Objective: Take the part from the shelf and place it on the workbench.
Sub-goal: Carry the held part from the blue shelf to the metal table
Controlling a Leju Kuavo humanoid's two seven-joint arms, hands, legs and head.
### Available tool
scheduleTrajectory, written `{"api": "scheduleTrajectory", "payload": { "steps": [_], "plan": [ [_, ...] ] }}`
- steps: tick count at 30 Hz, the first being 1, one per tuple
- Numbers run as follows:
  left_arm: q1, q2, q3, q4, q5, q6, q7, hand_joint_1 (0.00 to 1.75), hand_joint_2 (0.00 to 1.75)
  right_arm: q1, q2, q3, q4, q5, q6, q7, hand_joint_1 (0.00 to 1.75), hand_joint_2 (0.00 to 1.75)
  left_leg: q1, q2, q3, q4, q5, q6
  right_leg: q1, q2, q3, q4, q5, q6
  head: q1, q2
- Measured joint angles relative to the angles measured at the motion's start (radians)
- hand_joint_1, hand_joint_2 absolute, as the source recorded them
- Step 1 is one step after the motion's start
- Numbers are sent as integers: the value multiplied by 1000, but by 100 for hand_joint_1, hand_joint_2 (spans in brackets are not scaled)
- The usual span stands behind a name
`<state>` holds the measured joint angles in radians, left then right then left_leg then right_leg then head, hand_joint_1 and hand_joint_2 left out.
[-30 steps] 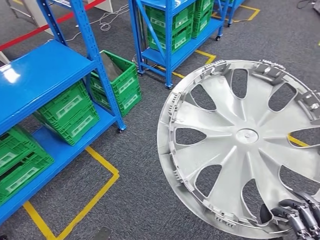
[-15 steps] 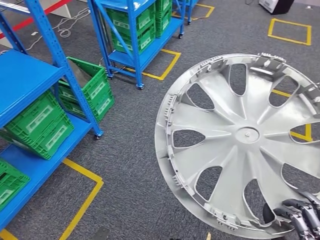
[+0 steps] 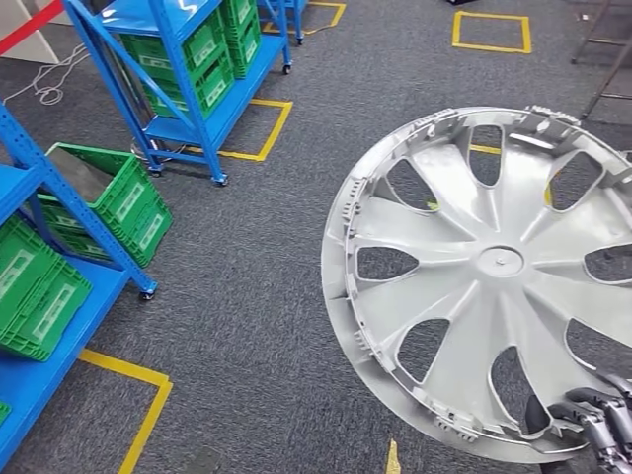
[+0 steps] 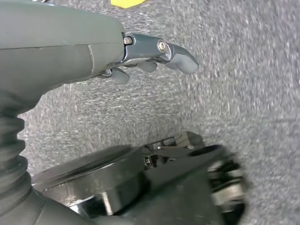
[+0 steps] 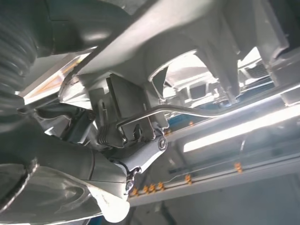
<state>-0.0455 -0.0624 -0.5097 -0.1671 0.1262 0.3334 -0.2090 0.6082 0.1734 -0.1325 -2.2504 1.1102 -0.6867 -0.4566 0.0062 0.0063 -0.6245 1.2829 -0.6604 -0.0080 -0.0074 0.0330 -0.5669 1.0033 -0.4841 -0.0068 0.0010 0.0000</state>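
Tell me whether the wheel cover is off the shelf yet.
Off the shelf: the wheel cover hangs over grey carpet, gripped at its rim by the right robot hand.

Got the part by its lower rim in my right hand: big silver spoked wheel cover, tilted, up over grey carpet.

The wheel cover looks like silver-grey plastic with a smooth, slightly satin finish, the floor is rough dark grey carpet, the shelves are glossy blue painted metal, and the crates are green ribbed plastic.
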Motion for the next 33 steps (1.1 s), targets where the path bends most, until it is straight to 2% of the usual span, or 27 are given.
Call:
{"api": "scheduleTrajectory", "payload": {
  "steps": [1, 2, 4, 5, 6, 7, 8, 9, 11, 12, 13, 14, 15, 16, 17, 19, 20, 21, 22, 24, 26, 28, 29, 30, 31, 32, 33],
  "plan": [
    [1, 0, 0, 0, 0, 0, 0, 0, 175, 0, 1, -1, 0, 0, 0, 0, 175, 175, 0, -2, -1, -5, 19, 4, 2, 16, 1, 0, 0, -1, 0, 0],
    [1, 0, 0, 0, 0, 0, 0, 0, 175, 0, 3, -2, 1, 0, 0, 0, 175, 175, -1, -9, 16, -48, 54, 10, 3, 31, 2, 1, 1, -1, 0, 0],
    [1, 2, 0, 0, 0, 0, 0, 0, 175, -1, 6, -4, 2, -2, 0, 0, 175, 175, -3, -57, 67, -177, 130, 24, 5, 58, 4, 2, 1, 1, 1, 0],
    [1, 3, 0, 0, 0, 0, 0, 0, 175, -2, 7, -5, 2, -2, 0, 0, 175, 175, -3, -81, 86, -227, 150, 29, 4, 71, 2, 3, 3, 4, 0, 0],
    [0, 4, 0, 0, 0, 0, 0, 0, 175, -3, 8, -5, 2, -3, 0, 0, 175, 175, -4, -98, 96, -255, 155, 34, 2, 83, -4, 5, 5, 8, -1, 0],
    [-2, 4, 0, 0, 0, 0, 1, 0, 175, -3, 9, -6, 2, -3, 0, -1, 175, 175, -5, -99, 99, -264, 151, 36, 0, 95, -10, 5, 8, 14, -2, 0],
    [-3, 4, 0, 0, 0, 0, 1, 0, 175, -3, 10, -6, 2, -3, 0, -1, 175, 175, -5, -88, 102, -273, 151, 38, -2, 106, -18, 3, 12, 21, -4, 0],
    [-5, 3, 0, 0, 0, 1, 2, 0, 175, -2, 11, -7, 2, -3, 0, -1, 175, 175, -4, -73, 105, -282, 154, 39, -2, 102, -25, 4, 13, 27, -4, 0],
    [-7, 1, 0, 0, 4, 5, 6, 0, 175, -2, 11, -7, 4, -6, 0, -1, 175, 175, -2, -44, 110, -302, 164, 43, 1, 51, -52, 45, -16, 35, 0, 0],
    [-6, 0, 0, 0, 7, 8, 9, 0, 175, -5, 11, -8, 6, -11, 0, -2, 175, 175, -2, -28, 111, -306, 166, 45, 2, 16, -76, 95, -46, 39, 2, 0],
    [-5, -1, 0, 0, 9, 10, 12, 0, 175, -9, 11, -8, 8, -18, 0, -4, 175, 175, -4, -13, 111, -308, 167, 47, 1, -8, -107, 159, -80, 44, 3, 0],
    [-4, -2, 0, 0, 10, 12, 15, 0, 175, -14, 11, -8, 12, -26, 0, -8, 175, 175, -5, 4, 110, -307, 166, 47, -1, -19, -136, 220, -105, 49, 3, 0],
    [-3, -3, 0, 0, 11, 13, 18, 0, 175, -16, 11, -8, 15, -33, 0, -12, 175, 175, -5, 20, 110, -307, 165, 47, -4, -24, -153, 260, -116, 53, 3, 0],
    [-4, -5, 0, 0, 12, 14, 21, 0, 175, -17, 11, -8, 18, -38, 0, -16, 175, 175, -5, 36, 111, -307, 164, 46, -7, -29, -152, 264, -108, 57, 3, 0],
    [-5, -7, 0, 0, 12, 15, 25, 0, 175, -17, 11, -8, 20, -40, 0, -19, 175, 175, -4, 50, 112, -306, 162, 44, -10, -36, -131, 229, -84, 60, 3, 0],
    [-7, -11, 0, 0, 15, 17, 35, 0, 175, -16, 11, -8, 21, -44, 0, -20, 175, 175, -5, 72, 115, -302, 155, 35, -11, -74, -52, 95, -29, 64, 4, 0],
    [-7, -12, 0, 0, 17, 18, 39, 0, 175, -15, 11, -7, 21, -48, 0, -20, 175, 175, -7, 81, 116, -298, 151, 29, -10, -90, -20, 42, -14, 59, 4, 0],
    [-9, -15, 0, 0, 19, 21, 44, 0, 175, -14, 10, -5, 20, -53, 0, -19, 175, 175, -10, 89, 117, -294, 147, 23, -8, -101, -1, 11, -9, 53, 4, 0],
    [-12, -18, 1, 0, 22, 26, 57, 0, 175, -14, 9, -2, 21, -54, 0, -14, 175, 175, -12, 97, 118, -291, 144, 18, -5, -101, 4, 2, -11, 45, 4, 0],
    [-22, -25, 1, 0, 22, 35, 80, 0, 175, -17, 5, 6, 20, -45, 0, 4, 175, 175, -9, 106, 122, -287, 138, 10, -6, -79, 3, 2, -9, 29, 4, 0],
    [-25, -27, 1, 0, 20, 36, 83, 0, 175, -15, 2, 11, 15, -39, 0, 19, 175, 175, -4, 67, 109, -246, 105, 1, -8, -59, 3, 1, -6, 16, 2, 0],
    [-19, -27, 1, 0, 21, 34, 75, 0, 175, -11, 1, 12, 11, -43, 0, 22, 175, 175, -1, 15, 57, -126, 39, -2, -7, -37, 3, 0, -4, 6, 0, 0],
    [-13, -26, 1, 0, 22, 34, 73, 0, 175, -11, 1, 12, 11, -45, 0, 22, 175, 175, 0, 5, 24, -56, 11, -2, -5, -23, 3, 0, -4, 4, 0, 0],
    [-8, -26, 1, 0, 23, 34, 72, 0, 175, -11, 1, 12, 10, -48, 0, 22, 175, 175, -1, 2, -1, -5, -2, 0, -4, -8, 3, 1, -4, 3, 0, 0],
    [-5, -25, 1, 0, 24, 34, 71, 0, 175, -11, 0, 12, 10, -51, 0, 22, 175, 175, -1, 0, -12, 10, 7, 3, -2, 8, 4, 1, -4, 2, 0, 0],
    [-4, -24, 1, 0, 25, 35, 70, 0, 175, -10, -1, 12, 10, -54, 0, 21, 175, 175, -1, -4, -6, -12, 35, 7, -1, 23, 5, 1, -4, 2, 0, 0],
    [-4, -22, 1, 0, 27, 36, 68, 0, 175, -11, -4, 13, 10, -57, 0, 20, 175, 175, -2, -13, 14, -68, 77, 13, -1, 38, 7, 1, -4, 2, 0, 0]
  ]
}}
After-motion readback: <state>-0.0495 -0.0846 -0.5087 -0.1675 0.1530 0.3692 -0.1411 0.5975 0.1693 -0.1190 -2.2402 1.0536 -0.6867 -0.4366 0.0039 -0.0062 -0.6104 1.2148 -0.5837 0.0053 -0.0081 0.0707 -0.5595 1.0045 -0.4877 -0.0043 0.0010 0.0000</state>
